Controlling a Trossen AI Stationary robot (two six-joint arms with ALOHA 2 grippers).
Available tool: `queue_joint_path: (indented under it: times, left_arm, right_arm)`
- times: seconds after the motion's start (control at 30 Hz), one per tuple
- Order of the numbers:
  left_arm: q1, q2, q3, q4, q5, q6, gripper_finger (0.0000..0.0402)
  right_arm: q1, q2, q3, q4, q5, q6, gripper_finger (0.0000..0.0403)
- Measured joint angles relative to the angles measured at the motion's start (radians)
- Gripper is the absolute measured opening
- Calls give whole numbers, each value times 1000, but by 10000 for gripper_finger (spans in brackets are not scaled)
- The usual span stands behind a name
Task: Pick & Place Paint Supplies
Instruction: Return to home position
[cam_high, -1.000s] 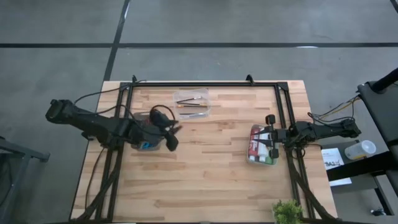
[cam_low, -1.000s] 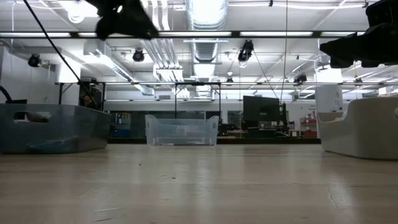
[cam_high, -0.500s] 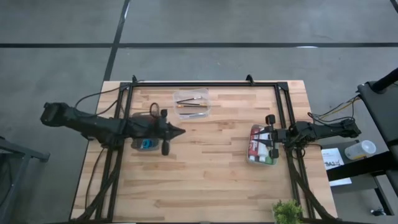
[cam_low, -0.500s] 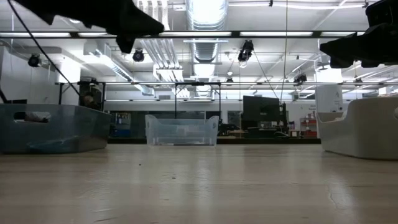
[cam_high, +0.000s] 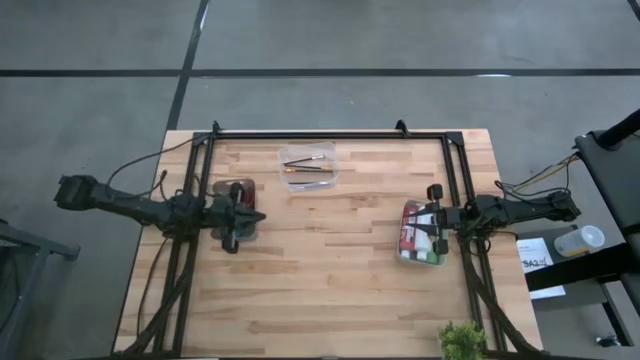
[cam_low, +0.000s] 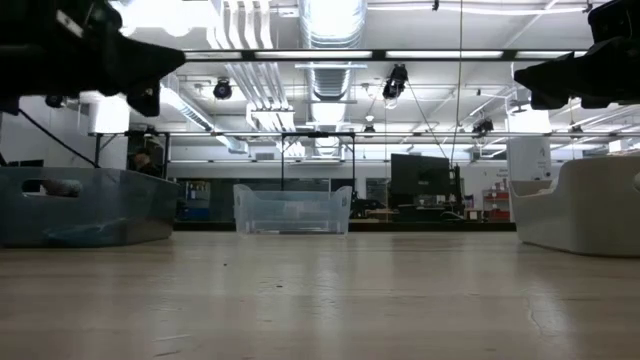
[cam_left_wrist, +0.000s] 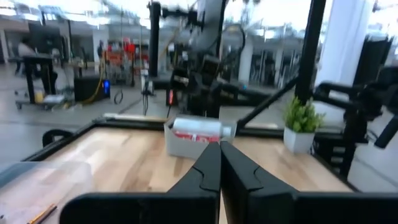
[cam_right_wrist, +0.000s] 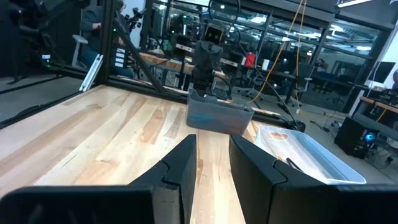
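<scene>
Claws: our left claw (cam_left_wrist: 219, 149), closed and empty, hangs over the dark bin (cam_low: 100, 205) by the counter's (cam_high: 340, 270) left edge; our right claw (cam_right_wrist: 212, 148), parted, over the paint bottles (cam_high: 410, 238) at its right edge. We judge homing; next, fold left back.

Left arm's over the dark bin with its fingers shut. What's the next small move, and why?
Probably draw the left gripper back off the dark bin toward its own side of the table and park it. Its shut fingers hold nothing, the brushes lie in the clear tray, and the bottles sit in the white bin below the right gripper, which waits open.
</scene>
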Motion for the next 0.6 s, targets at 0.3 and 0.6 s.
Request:
queue_joint_path:
  times: [0.3,0.6]
  left_arm:
    - [-4,-198,-38,-151,22,-8,0]
    - [-4,-435,-38,-454,22,-31,0]
  right_arm:
    - [0,0,0,0,0,0,91]
    - [0,0,0,0,0,0,91]
